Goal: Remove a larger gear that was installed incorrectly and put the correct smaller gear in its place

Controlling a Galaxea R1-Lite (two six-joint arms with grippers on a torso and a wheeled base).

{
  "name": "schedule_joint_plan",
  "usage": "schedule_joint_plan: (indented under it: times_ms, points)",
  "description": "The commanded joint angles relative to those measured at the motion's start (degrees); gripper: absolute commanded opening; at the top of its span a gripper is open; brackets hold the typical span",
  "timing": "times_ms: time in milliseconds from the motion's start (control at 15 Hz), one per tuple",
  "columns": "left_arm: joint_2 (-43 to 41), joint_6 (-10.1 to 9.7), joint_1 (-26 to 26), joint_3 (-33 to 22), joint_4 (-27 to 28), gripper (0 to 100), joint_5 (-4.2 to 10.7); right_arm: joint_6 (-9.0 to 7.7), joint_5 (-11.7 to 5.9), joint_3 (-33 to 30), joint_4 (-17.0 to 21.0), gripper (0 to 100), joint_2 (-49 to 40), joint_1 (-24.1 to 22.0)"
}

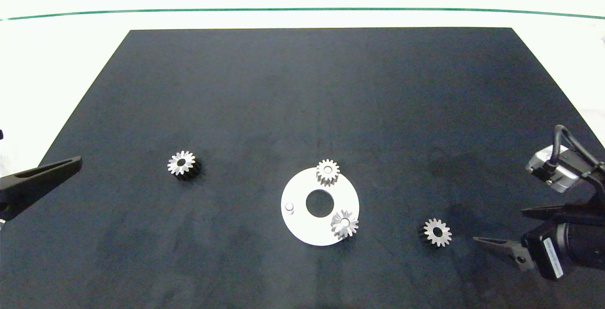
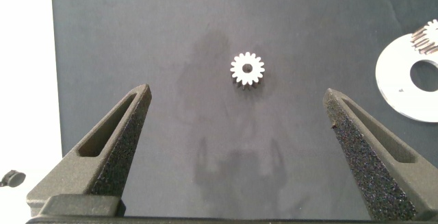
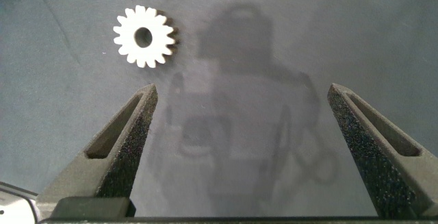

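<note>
While both arms sit at the near edges of the mat (image 1: 302, 101), we find the larger gear (image 1: 181, 164) lying loose on the left, well apart from the white disc (image 1: 302, 226). The left gripper (image 2: 236, 90) hovers near it, fingers spread wide and holding nothing. The smaller gear (image 1: 437, 232) rests on the mat right of the disc, just beside the right gripper (image 1: 498, 226), which is likewise released and empty. Two other gears sit on the disc, and one peg (image 1: 289, 208) is bare. We cannot read the white label (image 1: 551, 252) on the right arm.
</note>
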Motion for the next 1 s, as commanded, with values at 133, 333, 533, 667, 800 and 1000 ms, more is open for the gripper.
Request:
schedule_joint_plan:
  times_ms: [133, 333, 533, 667, 800, 1000]
  points:
    - [-0.49, 0.06, -0.11, 0.01, 0.03, 100, 0.03, 0.07, 0.31, 0.16, -3.02, 100, 4.92, 4.23]
    - [-0.67, 0.06, -0.02, 0.01, -0.06, 100, -0.06, -0.01, 0.13, 0.16, -5.83, 100, 7.12, 6.69]
    - [-1.02, 0.06, -0.02, 0.01, 0.65, 100, 0.03, -0.10, -1.71, 0.24, -6.62, 100, 8.88, 9.59]
    - [-1.02, 0.06, -0.02, 0.10, 0.82, 100, -0.06, -0.19, -3.03, 0.24, -6.62, 100, 10.11, 10.91]
    - [-1.20, 0.06, -0.02, 0.01, 0.73, 100, -0.06, -0.19, -3.56, 0.24, -7.41, 100, 11.43, 11.52]
    - [-1.20, 0.14, -0.11, 0.10, 0.73, 100, -0.06, -0.19, -4.88, 0.77, -11.10, 100, 13.80, 11.52]
